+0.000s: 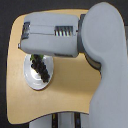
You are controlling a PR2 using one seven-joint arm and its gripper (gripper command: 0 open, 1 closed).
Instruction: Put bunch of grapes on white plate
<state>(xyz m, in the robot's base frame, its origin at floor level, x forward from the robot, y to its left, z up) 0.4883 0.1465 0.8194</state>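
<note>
The bunch of grapes (41,68), a dark purple-black cluster, lies on the white plate (31,80) near the table's edge at the exterior view's left. The upper end of the bunch reaches right up to the lower edge of the big grey arm (55,37), which stretches across the table above it. My gripper (24,36) is at the arm's left end, just above and to the left of the plate. Its fingers are not distinct from this angle, so I cannot make out whether they are open or shut, or whether they touch the grapes.
The plate sits on a light wooden table (70,85) with rounded corners. The robot's grey shoulder and body (107,60) fill the exterior view's right side and overhang the table's edge there.
</note>
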